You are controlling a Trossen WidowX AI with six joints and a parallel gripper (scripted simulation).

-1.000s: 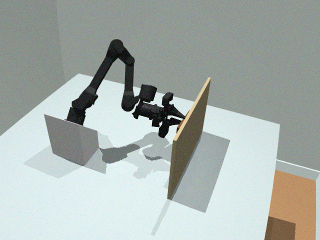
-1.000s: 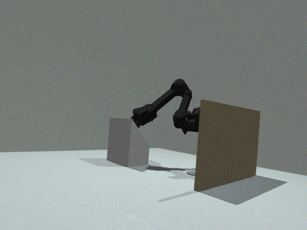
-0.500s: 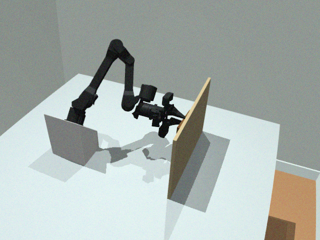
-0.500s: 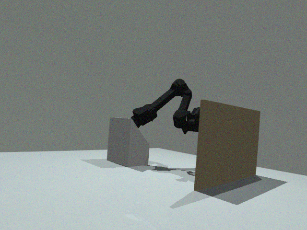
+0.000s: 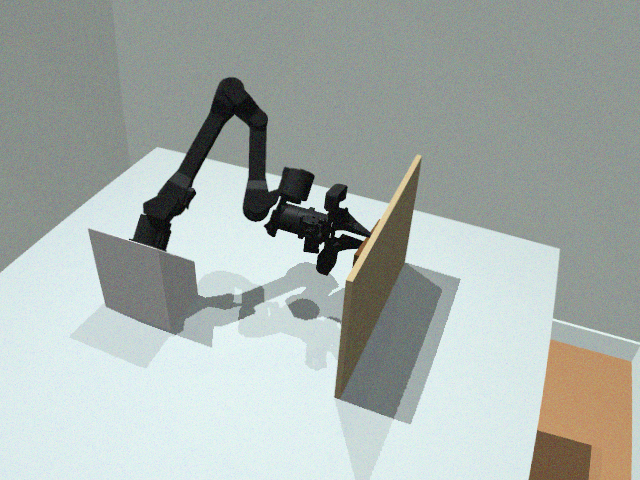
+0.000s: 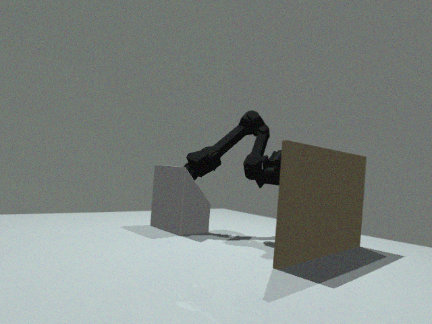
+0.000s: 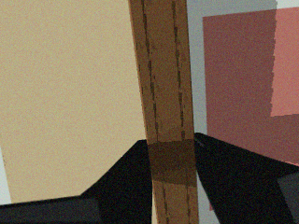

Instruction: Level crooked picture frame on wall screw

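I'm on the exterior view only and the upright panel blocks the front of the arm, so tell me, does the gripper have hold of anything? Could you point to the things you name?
Observer: Yes. In the wrist view the gripper (image 7: 169,146) is shut on a brown wooden bar of the picture frame (image 7: 163,61), one finger on each side.
Operator: What lies beside that bar? I only see the back of the panel.
Observer: A grey-white border, then a dark red area (image 7: 238,70) with a lighter red patch (image 7: 285,61) at the right edge of the wrist view.
Operator: And which face of the panel (image 5: 382,232) (image 6: 320,205) (image 7: 70,93) is the frame on?
Observer: The one toward the arm; from the top view, a sliver of brown shows there by the fingertips.
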